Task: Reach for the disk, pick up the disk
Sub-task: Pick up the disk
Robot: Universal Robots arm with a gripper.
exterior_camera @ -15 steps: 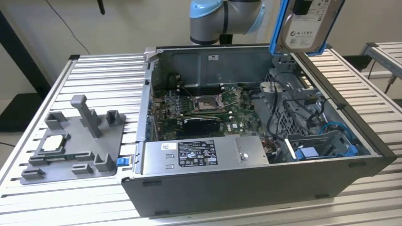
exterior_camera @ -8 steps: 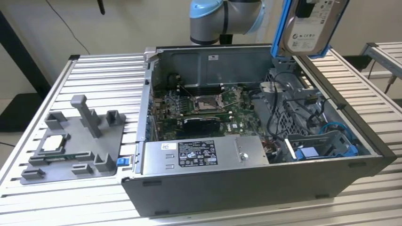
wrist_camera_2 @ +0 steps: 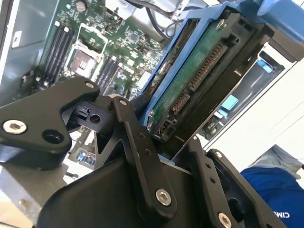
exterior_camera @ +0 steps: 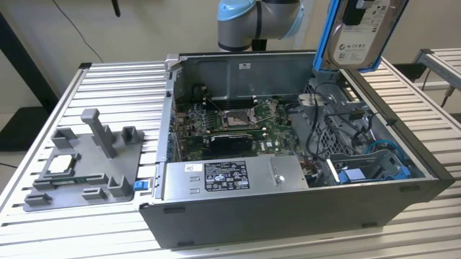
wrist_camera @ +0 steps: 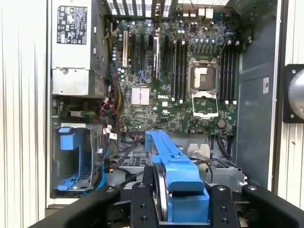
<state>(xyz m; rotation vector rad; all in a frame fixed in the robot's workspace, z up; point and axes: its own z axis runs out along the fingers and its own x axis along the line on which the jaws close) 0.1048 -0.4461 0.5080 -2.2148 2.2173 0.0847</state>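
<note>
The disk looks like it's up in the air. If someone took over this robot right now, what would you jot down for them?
Gripper: shut on the disk, black fingers either side of its blue bracket.
Disk: lifted clear above the open computer case, at the exterior view's right, label side toward that camera, standing nearly upright. In the first wrist view it sits edge-on between the fingers.
Done: reach and pick-up; the disk touches nothing in the case.
Left: nothing of the pick-up itself.
Nearby: power supply and motherboard lie inside the case.
</note>
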